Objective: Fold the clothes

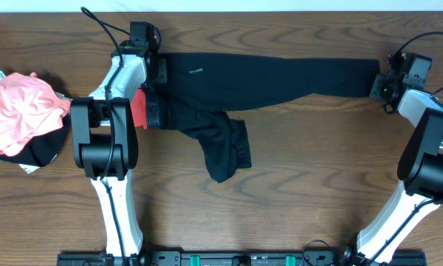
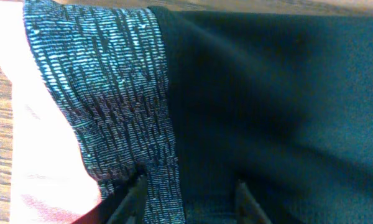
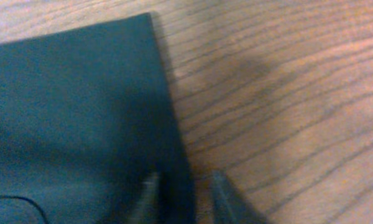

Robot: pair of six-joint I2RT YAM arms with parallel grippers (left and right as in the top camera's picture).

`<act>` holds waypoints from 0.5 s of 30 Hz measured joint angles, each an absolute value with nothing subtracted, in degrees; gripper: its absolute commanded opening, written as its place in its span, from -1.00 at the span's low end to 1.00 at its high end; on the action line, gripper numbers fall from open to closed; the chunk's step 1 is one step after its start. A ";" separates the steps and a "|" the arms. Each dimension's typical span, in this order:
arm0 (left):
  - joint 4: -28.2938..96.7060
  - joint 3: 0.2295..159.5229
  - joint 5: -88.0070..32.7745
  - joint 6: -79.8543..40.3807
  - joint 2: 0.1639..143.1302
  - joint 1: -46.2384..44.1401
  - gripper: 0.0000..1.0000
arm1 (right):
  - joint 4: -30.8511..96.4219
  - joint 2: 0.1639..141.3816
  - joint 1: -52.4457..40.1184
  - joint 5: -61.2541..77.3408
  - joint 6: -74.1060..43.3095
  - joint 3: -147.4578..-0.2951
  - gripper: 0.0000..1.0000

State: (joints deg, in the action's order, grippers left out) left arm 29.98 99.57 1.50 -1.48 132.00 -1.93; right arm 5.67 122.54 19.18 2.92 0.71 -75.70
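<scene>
Across the far half of the table (image 1: 317, 199), the leggings (image 1: 280, 77) are lying mostly spread out, and I am judging the folding as barely begun. One leg (image 1: 310, 80) is stretching straight from the waistband (image 2: 105, 93) to the cuff (image 3: 81, 112) at the right. The other leg (image 1: 225, 155) is bunching in a crumpled bend toward the near side (no tidy crease anywhere yet).

The left gripper (image 2: 189, 196) is hovering over the grey waistband, its fingers standing apart, with cloth lying flat beneath them rather than pinched. The right gripper (image 3: 185, 186) is sitting at the cuff's edge, its fingers likewise apart, straddling the hem without clamping it.

What is remaining, as I am reading it, is straightening the bunched leg, laying it over the straight one, then folding the length into a compact stack. A pink garment (image 1: 18, 111) is sitting at the table's left edge.
</scene>
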 measured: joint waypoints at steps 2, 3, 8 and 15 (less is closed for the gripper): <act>30.04 99.57 1.45 -1.13 131.87 -1.93 0.31 | 5.72 122.54 19.22 3.57 0.51 -75.70 0.04; 30.13 99.57 1.45 -1.15 131.79 -1.93 0.34 | 5.78 122.54 19.29 4.29 0.43 -75.70 0.12; 31.11 99.57 1.98 -0.71 130.63 -1.91 0.47 | 6.70 121.58 19.31 7.62 0.71 -75.68 0.37; 37.54 99.61 3.40 -0.14 119.61 -1.34 0.55 | 15.07 108.64 19.31 11.00 0.80 -75.64 0.18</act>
